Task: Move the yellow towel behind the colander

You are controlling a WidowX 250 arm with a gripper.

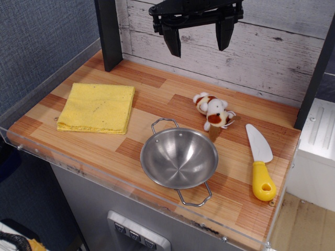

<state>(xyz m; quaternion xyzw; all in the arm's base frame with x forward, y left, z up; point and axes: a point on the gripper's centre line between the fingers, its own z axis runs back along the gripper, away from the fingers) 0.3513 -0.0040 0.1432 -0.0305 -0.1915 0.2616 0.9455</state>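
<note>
A folded yellow towel [97,107] lies flat on the left side of the wood-grain bench [157,99], its soft cloth doubled into a rough square with faint dark specks on top and layered edges showing along the near and right sides. Well apart to its right, toward the front edge, sits the colander [179,157], a round, shiny stainless-steel bowl standing upright and empty, its smooth inside catching the light. Two thin wire loop handles jut from opposite rims, one toward the back, one toward the front edge.
</note>
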